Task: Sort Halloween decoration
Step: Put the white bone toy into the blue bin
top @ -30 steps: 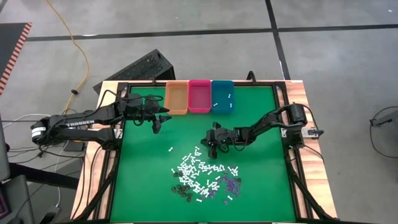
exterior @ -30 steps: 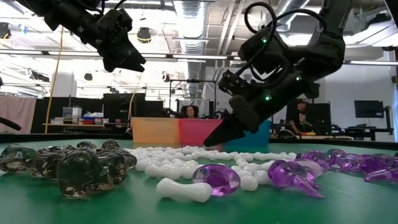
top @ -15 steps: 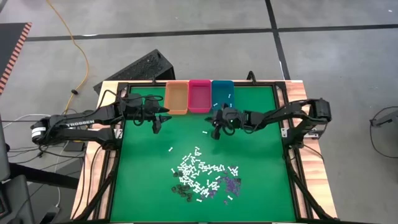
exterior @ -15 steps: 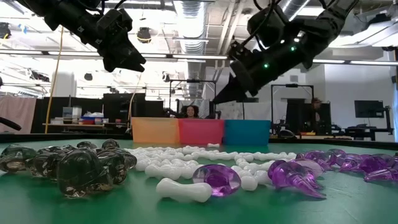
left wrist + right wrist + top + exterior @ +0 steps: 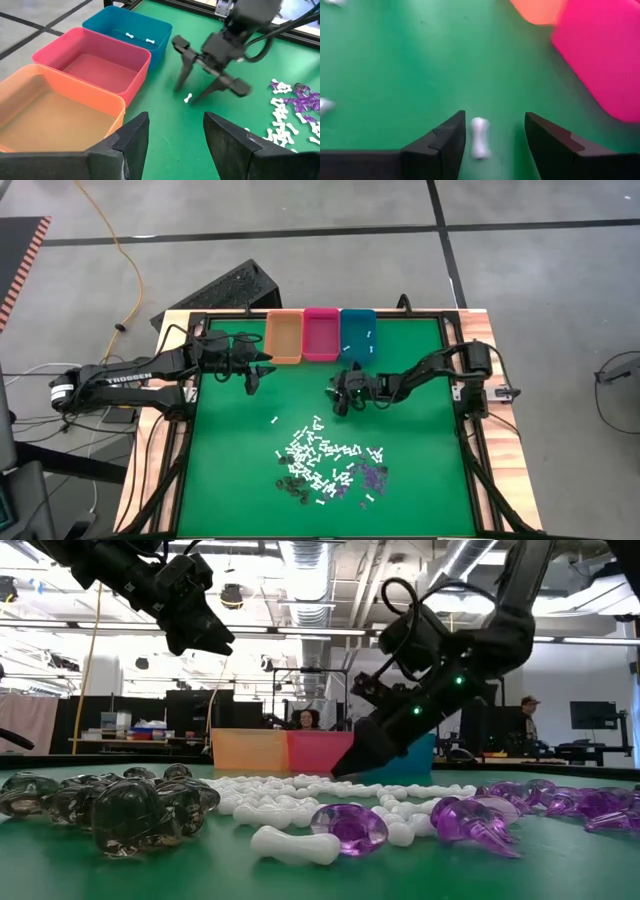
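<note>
One camera is looking straight down from high up, seeing the whole green worktop (image 5: 400,430) and both arms. A low camera is sitting right on the worktop, looking across it toward the room. Each wrist camera is peeking out close between its own fingers. The high, low and left wrist cameras are all seeing the pink bin (image 5: 321,335).

Orange bin (image 5: 284,337) – pink (image 5: 321,334) – teal (image 5: 357,333)
</note>
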`<state>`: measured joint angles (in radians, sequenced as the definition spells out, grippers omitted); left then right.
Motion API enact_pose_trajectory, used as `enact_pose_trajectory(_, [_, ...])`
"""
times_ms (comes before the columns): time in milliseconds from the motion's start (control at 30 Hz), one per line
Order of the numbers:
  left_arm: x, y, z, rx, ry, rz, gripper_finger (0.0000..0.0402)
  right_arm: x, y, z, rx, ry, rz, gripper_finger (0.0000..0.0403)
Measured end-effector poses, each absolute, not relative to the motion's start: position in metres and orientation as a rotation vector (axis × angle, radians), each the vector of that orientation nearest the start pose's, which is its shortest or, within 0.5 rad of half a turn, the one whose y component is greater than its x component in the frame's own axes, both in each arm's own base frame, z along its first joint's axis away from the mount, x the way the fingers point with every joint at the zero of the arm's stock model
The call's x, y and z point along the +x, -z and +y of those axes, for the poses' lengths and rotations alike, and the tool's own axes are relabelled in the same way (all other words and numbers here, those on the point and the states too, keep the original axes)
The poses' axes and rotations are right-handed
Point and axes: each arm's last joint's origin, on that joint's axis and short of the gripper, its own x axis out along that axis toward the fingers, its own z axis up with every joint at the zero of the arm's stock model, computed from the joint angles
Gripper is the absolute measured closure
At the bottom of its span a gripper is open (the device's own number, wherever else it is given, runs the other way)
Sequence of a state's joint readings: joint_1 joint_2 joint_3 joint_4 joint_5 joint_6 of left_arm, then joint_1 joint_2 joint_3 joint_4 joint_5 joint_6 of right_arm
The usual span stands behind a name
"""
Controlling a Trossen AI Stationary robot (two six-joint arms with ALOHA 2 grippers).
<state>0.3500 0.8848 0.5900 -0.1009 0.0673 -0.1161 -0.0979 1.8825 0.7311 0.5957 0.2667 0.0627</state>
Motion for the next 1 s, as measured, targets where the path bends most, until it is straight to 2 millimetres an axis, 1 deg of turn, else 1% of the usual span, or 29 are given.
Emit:
enact_pose_trajectory(200, [0.183,-0.256,0.065,-0.189,-0.301,0.377,0.0223,0.334,-0.089,-0.042,0.063,0.369,0.578,0.0184])
enact_pose_trajectory(300, [0.182,-0.255,0.064,-0.191,-0.302,0.391,0.0223,0.330,-0.082,-0.040,0.069,0.381,0.599,0.0208])
enact_pose_trajectory(400, [0.182,-0.254,0.064,-0.191,-0.302,0.401,0.0223,0.326,-0.078,-0.039,0.068,0.385,0.616,0.0255])
enact_pose_trajectory(600, [0.181,-0.253,0.064,-0.195,-0.303,0.415,0.0223,0.321,-0.074,-0.039,0.059,0.392,0.654,0.0374])
enact_pose_trajectory(633, [0.181,-0.253,0.064,-0.195,-0.303,0.417,0.0223,0.321,-0.073,-0.039,0.054,0.393,0.656,0.0385])
enact_pose_trajectory(733, [0.181,-0.253,0.064,-0.200,-0.304,0.418,0.0223,0.321,-0.074,-0.038,0.056,0.390,0.649,0.0383])
enact_pose_trajectory(800, [0.181,-0.253,0.064,-0.203,-0.306,0.417,0.0223,0.322,-0.079,-0.035,0.056,0.395,0.628,0.0382])
enact_pose_trajectory(900, [0.181,-0.253,0.064,-0.203,-0.306,0.417,0.0223,0.323,-0.094,-0.032,0.043,0.408,0.582,0.0387])
enact_pose_trajectory(1000, [0.181,-0.253,0.064,-0.203,-0.306,0.416,0.0223,0.319,-0.108,-0.035,0.023,0.414,0.569,0.0387])
